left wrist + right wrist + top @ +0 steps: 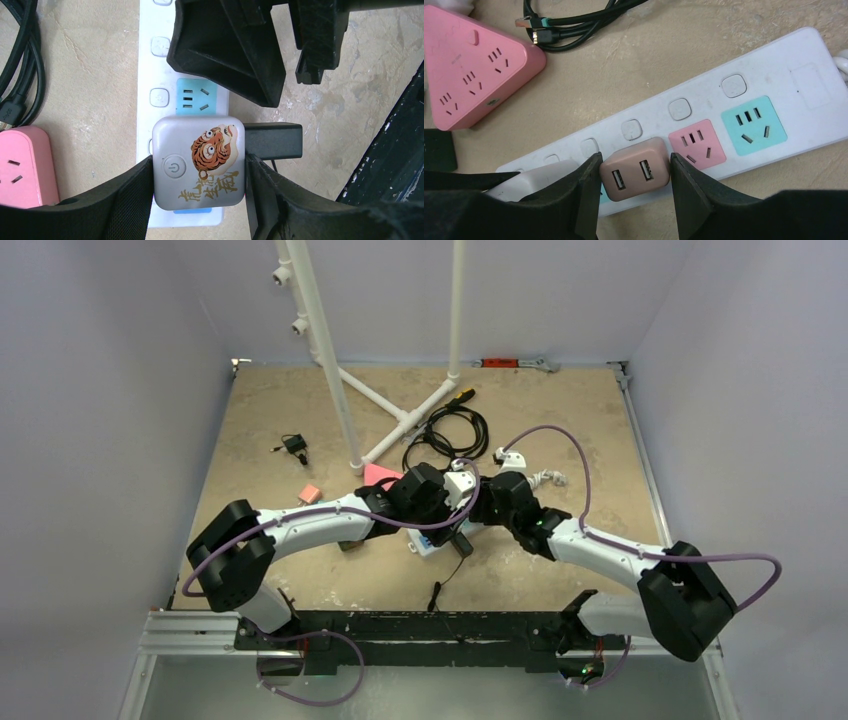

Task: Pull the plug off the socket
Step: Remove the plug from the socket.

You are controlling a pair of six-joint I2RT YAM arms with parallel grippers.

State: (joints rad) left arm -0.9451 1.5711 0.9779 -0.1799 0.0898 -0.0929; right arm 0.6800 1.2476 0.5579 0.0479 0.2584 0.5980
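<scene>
Two hard, likely light plugs: your left gripper point(198, 167) clamps the grey tiger-printed plastic cube point(200, 145) by its slick sides, right gripper point(635, 162) the pink USB charger point(634, 177)

desk point(280, 410): beige mottled top, scuffed in places. plain pale lilac-grey walls close it in on three sides: back wall point(560, 290), left wall point(90, 420), right wall point(760, 390). white pipe frame point(325, 350) stands on the far half, feet crossed flat on the top. metal rail point(190, 630) along the near edge. light even, shadows soft.
</scene>
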